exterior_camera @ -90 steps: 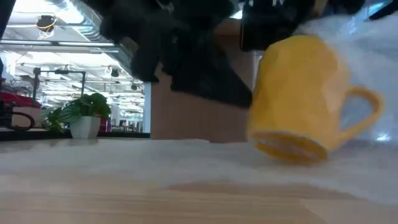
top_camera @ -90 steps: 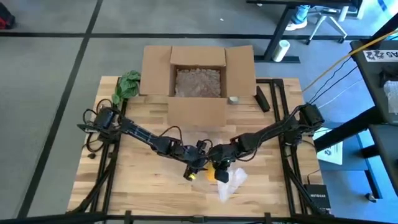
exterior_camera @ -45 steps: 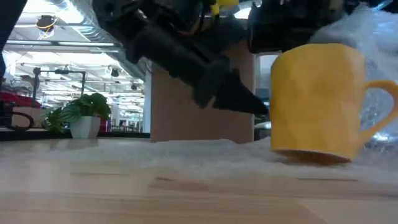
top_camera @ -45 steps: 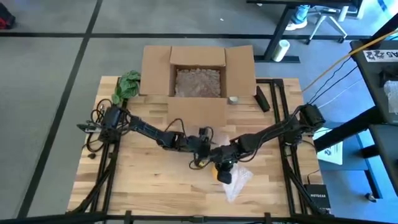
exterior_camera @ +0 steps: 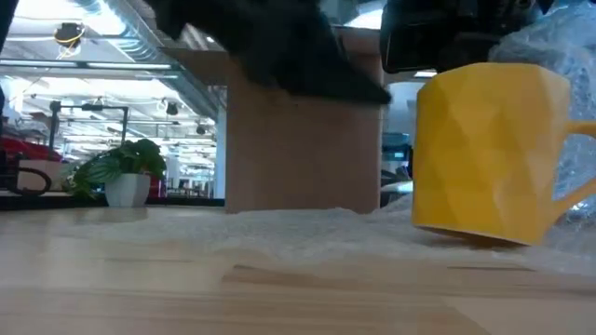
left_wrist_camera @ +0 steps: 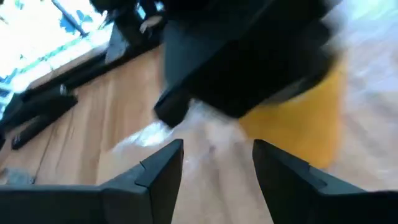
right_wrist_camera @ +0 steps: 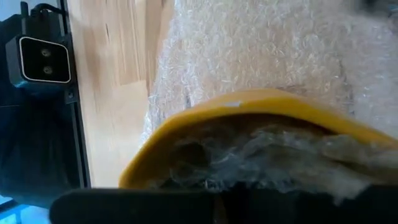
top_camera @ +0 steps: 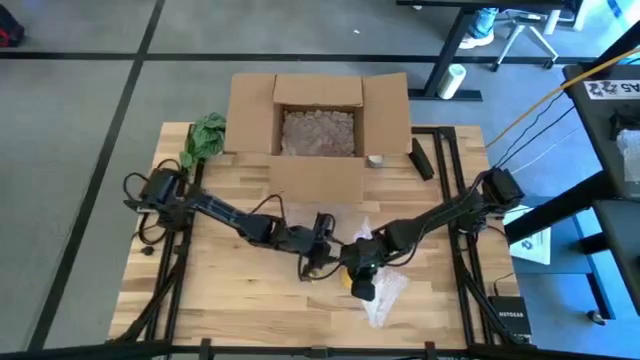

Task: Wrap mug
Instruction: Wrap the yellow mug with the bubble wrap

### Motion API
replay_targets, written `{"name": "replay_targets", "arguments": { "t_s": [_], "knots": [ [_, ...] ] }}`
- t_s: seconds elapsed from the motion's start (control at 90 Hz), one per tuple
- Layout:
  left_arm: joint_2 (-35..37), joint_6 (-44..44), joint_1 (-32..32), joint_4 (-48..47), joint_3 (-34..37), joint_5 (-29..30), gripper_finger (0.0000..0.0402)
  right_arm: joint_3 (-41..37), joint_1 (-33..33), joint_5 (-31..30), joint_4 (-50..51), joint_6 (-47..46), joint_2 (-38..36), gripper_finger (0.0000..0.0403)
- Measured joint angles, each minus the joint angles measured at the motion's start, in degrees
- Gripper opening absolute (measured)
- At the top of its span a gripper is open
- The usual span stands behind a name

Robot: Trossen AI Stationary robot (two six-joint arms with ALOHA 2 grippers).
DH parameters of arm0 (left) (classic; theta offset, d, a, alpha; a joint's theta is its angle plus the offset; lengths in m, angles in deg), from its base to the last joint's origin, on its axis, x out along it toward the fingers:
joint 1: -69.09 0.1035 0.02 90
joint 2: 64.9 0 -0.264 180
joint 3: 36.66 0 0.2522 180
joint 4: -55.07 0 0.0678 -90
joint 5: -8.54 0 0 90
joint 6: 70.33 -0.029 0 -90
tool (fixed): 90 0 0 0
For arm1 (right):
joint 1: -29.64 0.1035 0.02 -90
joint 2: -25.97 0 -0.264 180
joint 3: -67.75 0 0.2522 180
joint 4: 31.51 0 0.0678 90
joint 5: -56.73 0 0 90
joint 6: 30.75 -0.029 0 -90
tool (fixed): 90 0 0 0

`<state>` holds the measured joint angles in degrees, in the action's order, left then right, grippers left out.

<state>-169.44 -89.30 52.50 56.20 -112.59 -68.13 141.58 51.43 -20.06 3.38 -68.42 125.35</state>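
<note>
A yellow mug (exterior_camera: 489,154) stands upright on a sheet of bubble wrap (exterior_camera: 307,228) near the table's front middle, its handle toward the right in the low view. Wrap also fills the mug's mouth (right_wrist_camera: 261,155). My right gripper (exterior_camera: 438,37) sits directly on top of the mug (top_camera: 346,281) and is shut on it. My left gripper (left_wrist_camera: 217,168) hovers open just left of the mug, above the wrap (left_wrist_camera: 205,134), with nothing between its fingers. My right gripper (right_wrist_camera: 211,205) comes down on the mug from above and holds it at the rim (right_wrist_camera: 186,118), where bubble wrap is tucked into the opening. The fingers lie at the wrist picture's lower edge, so the exact contact is hidden. The mug's base rests on the wrap.
An open cardboard box (top_camera: 318,130) with filler stands at the table's far middle, just behind the mug. A small potted plant (top_camera: 205,135) is at the far left. A dark object (top_camera: 422,158) lies right of the box. More bubble wrap (top_camera: 388,290) spreads right of the mug.
My right gripper has lowered the mug, which hung tilted above the wrap a second ago, and it now stands upright on the wrap a little farther right. My left gripper has drawn up and toward the far edge, away from the mug's side.
</note>
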Motion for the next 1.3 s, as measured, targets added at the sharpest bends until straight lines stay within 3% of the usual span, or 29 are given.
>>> {"name": "replay_targets", "arguments": {
  "t_s": [0.144,0.4,0.756,1.067,1.3],
  "knots": [
    [1.2,2.7,-3.0,-4.4,0.0,-1.4,0.0177,0.0,0.0,-0.1,0.0,0.0,0.0,0.0],
    [-1.9,5.7,-6.8,-1.6,0.0,-11.9,0.0177,0.0,-0.5,-1.1,0.5,0.0,0.0,0.0],
    [-8.0,6.4,-4.7,6.2,0.1,-14.0,0.0177,0.1,-1.2,-8.5,11.4,-0.5,-0.4,0.0001],
    [-9.9,5.5,-2.0,10.5,0.1,-14.1,0.0177,0.5,-2.7,-9.6,11.4,1.9,-0.1,0.0],
    [-12.0,7.2,-1.0,13.6,-0.1,-21.2,0.0177,3.5,-2.7,-8.9,12.1,3.0,0.1,0.0]
  ]
}}
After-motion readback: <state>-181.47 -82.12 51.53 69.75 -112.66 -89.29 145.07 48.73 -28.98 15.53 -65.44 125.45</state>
